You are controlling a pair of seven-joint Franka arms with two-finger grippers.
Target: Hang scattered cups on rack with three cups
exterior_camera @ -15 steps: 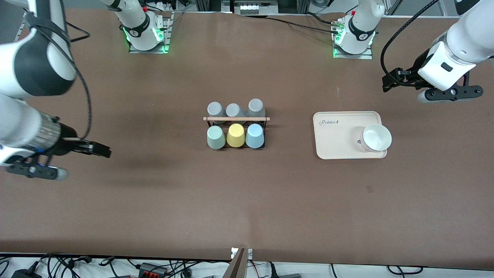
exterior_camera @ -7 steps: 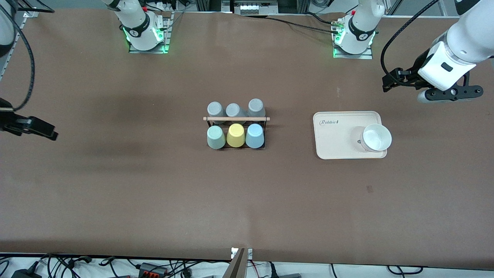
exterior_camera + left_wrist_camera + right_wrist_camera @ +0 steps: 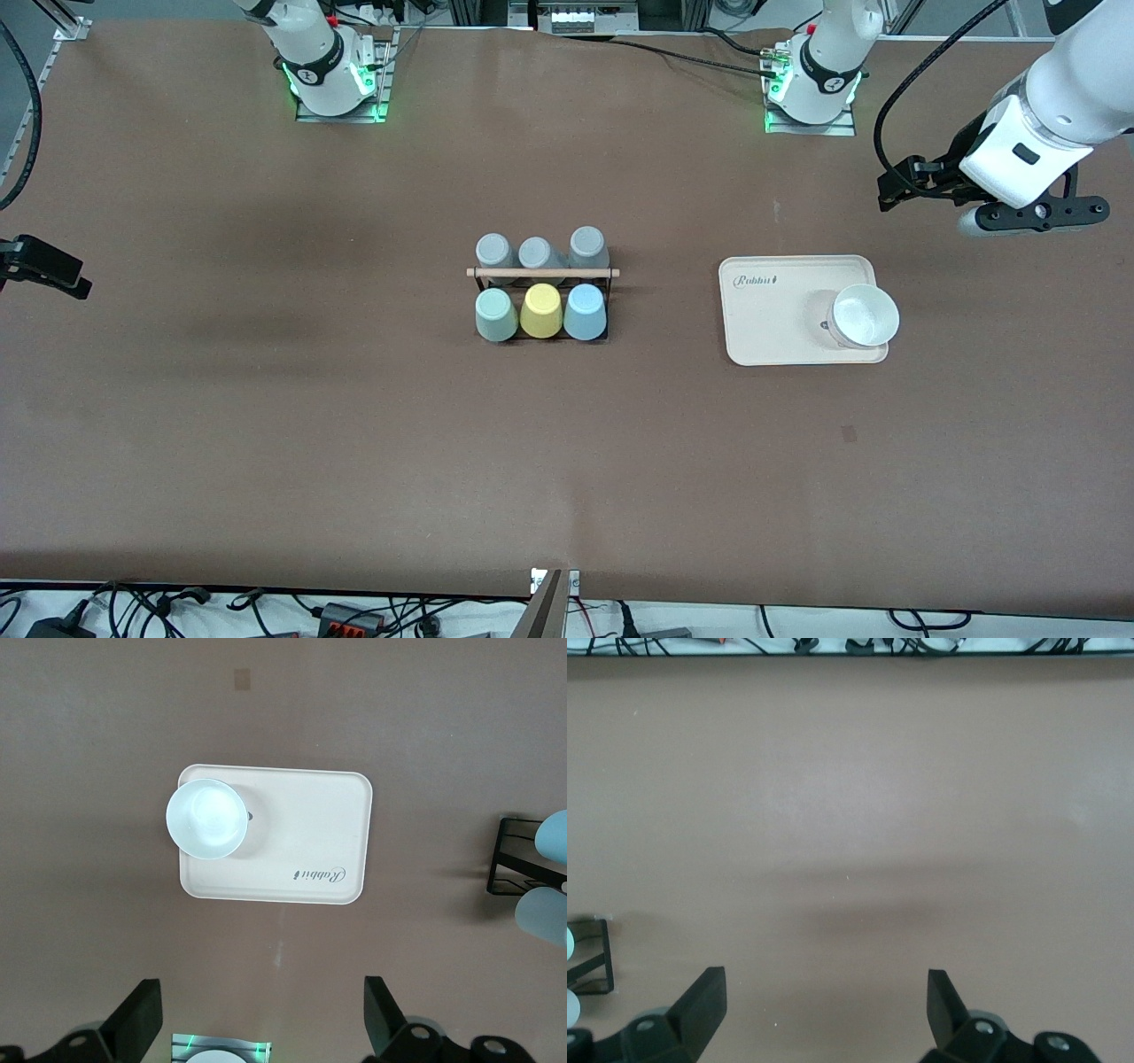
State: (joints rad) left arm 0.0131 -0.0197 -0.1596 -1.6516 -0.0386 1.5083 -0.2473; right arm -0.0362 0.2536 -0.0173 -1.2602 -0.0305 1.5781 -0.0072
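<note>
Rack point(image 3: 542, 274) at mid-bench point(image 3: 354, 443), black wire frame with a light wooden rod across the top. Six cups inverted on its pegs: three grey cups point(image 3: 537, 252) in the row farther from the front camera; mint cup point(image 3: 495, 315), yellow cup point(image 3: 541, 311) and blue cup point(image 3: 585, 312) in the nearer row, the mint one toward the right arm's end, the blue one toward the left arm's end. All three scattered cups thus seated on the rack, none loose on the bench. Cream tray point(image 3: 771, 310) toward the left arm's end, well apart from the rack, carrying a white bowl point(image 3: 864, 315) at its outer end. Left gripper point(image 3: 261, 1028) raised over bare bench between its base and the tray, jaws wide and holding nothing, tray and bowl plain in the left wrist view. Right gripper point(image 3: 824, 1014) over bare bench at the right arm's edge, well apart from the rack, jaws wide and holding nothing. Step in hand, by judgement: hanging complete, both arms clear of the work. Next move, if any: parking only; no further grasp called for, provided the nearer-row cups sit fully on their pegs, which cannot be confirmed from above.
</note>
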